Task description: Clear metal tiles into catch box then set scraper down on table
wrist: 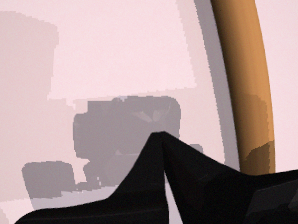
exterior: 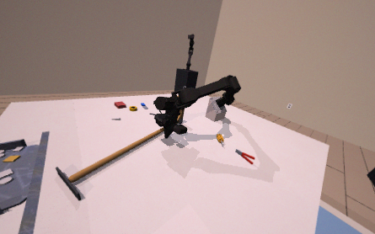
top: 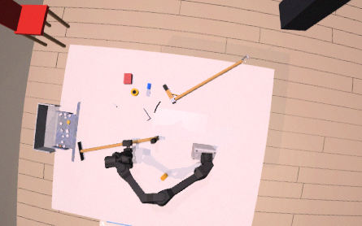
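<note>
The long scraper (top: 102, 147) (exterior: 118, 156) (wrist: 252, 90) lies on the table, its black blade towards the steel plate (top: 72, 132) (exterior: 24, 174). Several whitish tiles (exterior: 5, 173) and an orange tile (top: 67, 122) (exterior: 11, 158) lie on the plate. The catch box (top: 41, 128) is at the plate's far end; its inside is too dark to read. My gripper (top: 129, 154) (exterior: 168, 135) (wrist: 157, 139) is shut and empty, its fingertips together beside the wooden handle. In the wrist view the handle passes to the right of the tips, partly hidden by the right finger.
A long wooden-handled tool (top: 209, 79) and a shorter tool (top: 167, 90) lie at the back. A red block (top: 128, 78) (exterior: 120, 104), a yellow ring (top: 134, 92) (exterior: 133, 109) and thin tools lie nearby. Red-handled pliers (exterior: 250, 156) and an orange-handled tool (top: 163, 176) (exterior: 220, 138) lie near the arm.
</note>
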`<state>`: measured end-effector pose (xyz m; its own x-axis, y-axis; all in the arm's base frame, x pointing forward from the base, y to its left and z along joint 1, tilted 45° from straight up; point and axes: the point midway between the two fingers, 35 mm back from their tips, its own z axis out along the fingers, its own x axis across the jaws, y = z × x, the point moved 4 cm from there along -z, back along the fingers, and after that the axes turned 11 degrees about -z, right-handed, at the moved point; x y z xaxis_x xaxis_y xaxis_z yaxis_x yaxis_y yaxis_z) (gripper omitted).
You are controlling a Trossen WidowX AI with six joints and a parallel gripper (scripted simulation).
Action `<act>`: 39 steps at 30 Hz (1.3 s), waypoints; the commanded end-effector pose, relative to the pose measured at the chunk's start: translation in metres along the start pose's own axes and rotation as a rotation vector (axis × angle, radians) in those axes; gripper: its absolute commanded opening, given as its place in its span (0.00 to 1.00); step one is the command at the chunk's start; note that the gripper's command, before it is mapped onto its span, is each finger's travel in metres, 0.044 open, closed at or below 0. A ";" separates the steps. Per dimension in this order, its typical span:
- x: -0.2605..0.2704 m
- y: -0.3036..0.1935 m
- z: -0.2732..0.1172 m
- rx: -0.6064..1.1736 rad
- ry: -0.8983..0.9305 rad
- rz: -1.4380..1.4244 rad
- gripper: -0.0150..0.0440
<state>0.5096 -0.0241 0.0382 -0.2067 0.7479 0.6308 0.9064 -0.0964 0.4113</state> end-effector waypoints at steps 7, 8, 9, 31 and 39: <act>-0.011 0.001 0.002 0.003 -0.004 0.001 0.25; -0.012 0.001 0.002 0.003 -0.005 0.001 0.25; -0.013 0.001 0.002 0.003 -0.005 0.000 0.25; -0.035 0.003 0.003 0.003 -0.006 0.000 0.25; -0.042 0.003 0.003 0.003 -0.007 -0.001 0.25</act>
<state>0.5200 -0.0513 0.0136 -0.2000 0.7514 0.6288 0.9091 -0.0970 0.4051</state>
